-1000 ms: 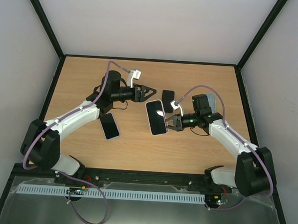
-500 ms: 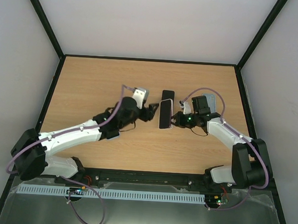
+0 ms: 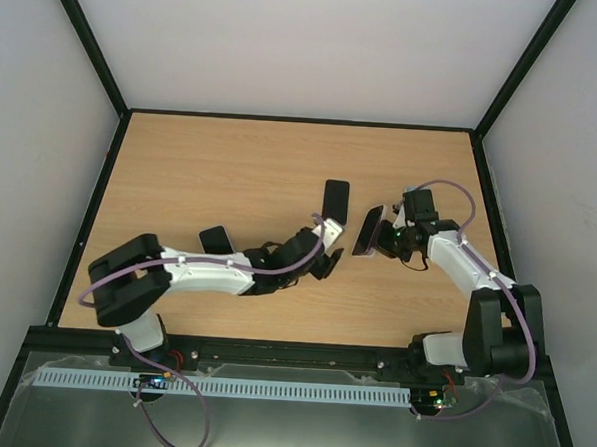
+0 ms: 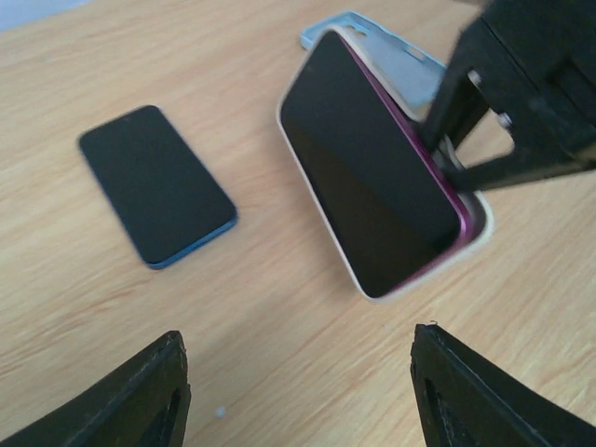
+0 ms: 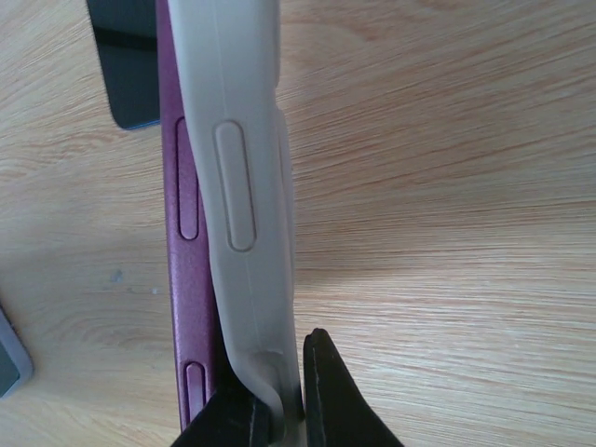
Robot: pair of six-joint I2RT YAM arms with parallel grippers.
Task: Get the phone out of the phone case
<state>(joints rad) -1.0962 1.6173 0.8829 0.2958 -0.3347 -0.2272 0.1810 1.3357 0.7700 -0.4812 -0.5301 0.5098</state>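
A purple phone sits in a pale grey-white case. My right gripper is shut on the case's wall on one long side, where the case bends away from the phone. It holds both tilted up on edge above the table. In the left wrist view the phone's dark screen faces my left gripper, which is open and empty, low over the wood just short of the case's near corner. In the top view the left gripper sits left of and nearer than the held phone.
A bare dark phone with a blue rim lies flat on the table behind the held one. Another dark phone lies partly under my left arm. An empty light blue case lies behind the held phone.
My left arm has moved down and towards the near side, low, facing the held phone. My right gripper has carried the cased phone to the right and tipped it up on edge.
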